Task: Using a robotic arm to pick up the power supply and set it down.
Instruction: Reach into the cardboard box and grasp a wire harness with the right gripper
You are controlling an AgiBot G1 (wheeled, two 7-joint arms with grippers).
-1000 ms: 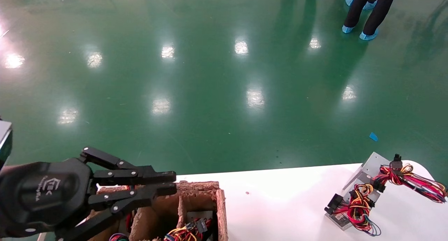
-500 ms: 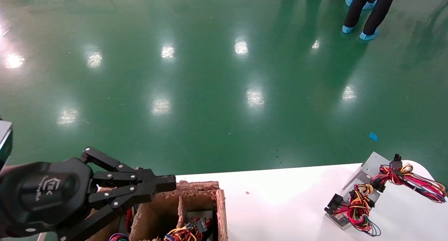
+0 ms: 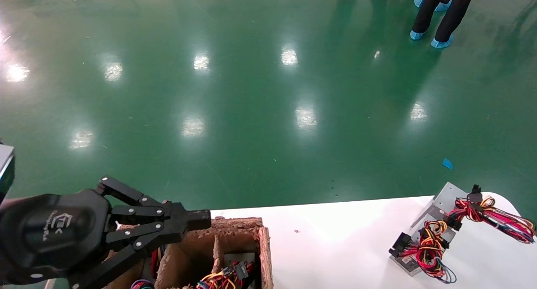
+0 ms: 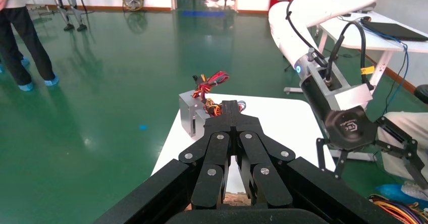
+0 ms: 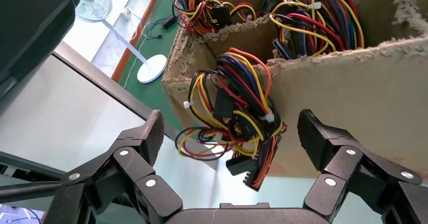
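Green glossy floor [image 3: 251, 113] fills most of my head view, with a person's legs [image 3: 440, 12] in blue shoe covers at the far right, and the white table [image 3: 335, 247] runs along the bottom. Starting at the left, my left gripper [image 3: 197, 220] hangs over the far left part of the cardboard box [image 3: 264, 247], clenched with its fingertips pressed together and nothing between them; the left wrist view shows the closed fingers [image 4: 233, 114] pointing across the table. A logo is embossed on the gripper body, but I cannot read it. The box has dividers, and bundles of coloured wires [image 3: 222, 278] sit in its compartments. Two power supplies [image 3: 436, 226], grey metal cases with red, yellow and black cables [image 3: 495, 217] draped on them, stand side by side on the table well off to the right, the pair running diagonally toward the far right corner. The label in view is too small for me to read. My right gripper [image 5: 229, 133] is out of the head view; its wrist camera shows it spread wide beside the outer wall of the box [image 5: 353, 93], with a bundle of cables [image 5: 237, 118] spilling over the edge between its fingers, not touched. I judge the boxed units lie nearer both arms than the ones on the table, and the right gripper is better placed to take the dangling bundle's unit.
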